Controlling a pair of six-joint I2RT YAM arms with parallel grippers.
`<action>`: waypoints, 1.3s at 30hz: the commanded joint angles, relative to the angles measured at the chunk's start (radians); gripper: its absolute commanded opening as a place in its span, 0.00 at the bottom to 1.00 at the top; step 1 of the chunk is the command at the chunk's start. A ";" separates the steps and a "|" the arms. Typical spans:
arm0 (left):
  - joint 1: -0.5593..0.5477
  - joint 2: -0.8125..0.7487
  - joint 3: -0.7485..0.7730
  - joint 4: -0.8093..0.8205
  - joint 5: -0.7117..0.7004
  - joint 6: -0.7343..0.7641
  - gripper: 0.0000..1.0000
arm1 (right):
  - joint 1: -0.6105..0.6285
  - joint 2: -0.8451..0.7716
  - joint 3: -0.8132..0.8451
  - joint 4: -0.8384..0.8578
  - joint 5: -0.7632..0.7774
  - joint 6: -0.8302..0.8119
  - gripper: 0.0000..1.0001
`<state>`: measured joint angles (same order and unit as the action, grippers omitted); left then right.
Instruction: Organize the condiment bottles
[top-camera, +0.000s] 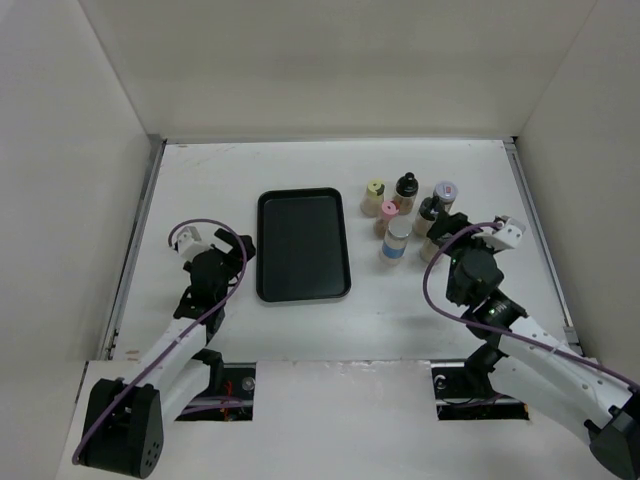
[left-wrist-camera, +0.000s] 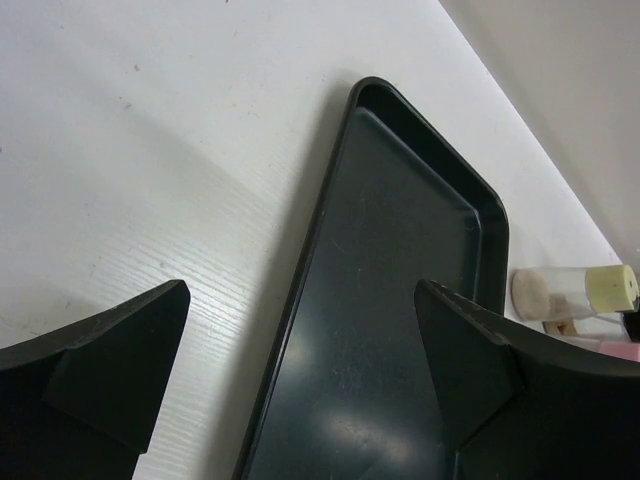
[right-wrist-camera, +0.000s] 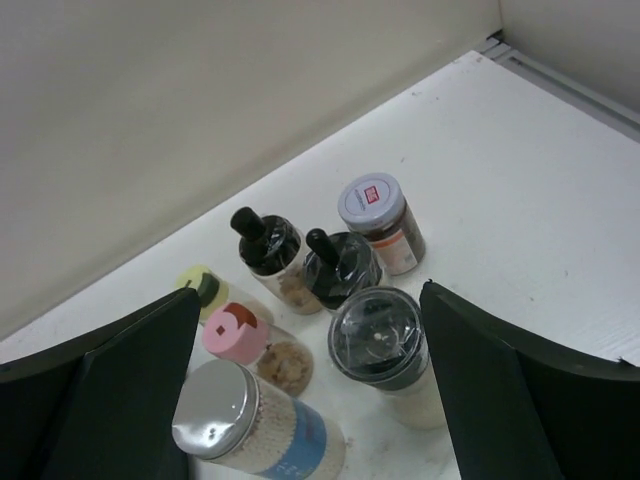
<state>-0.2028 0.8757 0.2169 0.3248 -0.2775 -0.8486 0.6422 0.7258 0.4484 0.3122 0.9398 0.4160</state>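
Seven condiment bottles stand in a cluster right of the black tray (top-camera: 303, 245). They are a yellow-capped jar (top-camera: 374, 192), a pink-capped jar (top-camera: 388, 213), two black-capped jars (top-camera: 405, 187) (top-camera: 428, 211), a grey-lidded dark jar (top-camera: 445, 192), a taller white bottle with a blue band (top-camera: 396, 241) and a dark clear-lidded jar (right-wrist-camera: 378, 335). My right gripper (right-wrist-camera: 310, 290) is open and hovers over the near side of the cluster, with the clear-lidded jar between its fingers and untouched. My left gripper (left-wrist-camera: 300, 290) is open and empty above the tray's left rim (left-wrist-camera: 300, 280).
The tray is empty. White walls close in the table at the back and both sides. In the left wrist view the yellow-capped jar (left-wrist-camera: 575, 290) shows beyond the tray's far corner. A metal rail (top-camera: 530, 215) runs along the table's right edge.
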 joint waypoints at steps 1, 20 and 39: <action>0.018 -0.047 -0.019 0.023 0.020 -0.014 1.00 | -0.006 -0.014 0.033 -0.070 -0.007 0.023 0.86; 0.018 0.031 -0.030 0.099 0.058 -0.027 1.00 | -0.157 0.236 0.154 -0.320 -0.234 0.064 0.93; 0.029 0.016 -0.042 0.112 0.067 -0.029 1.00 | -0.261 0.514 0.260 -0.229 -0.349 0.061 0.70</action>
<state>-0.1783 0.9096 0.1757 0.3878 -0.2234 -0.8719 0.3870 1.2392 0.6708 0.0151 0.5835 0.4686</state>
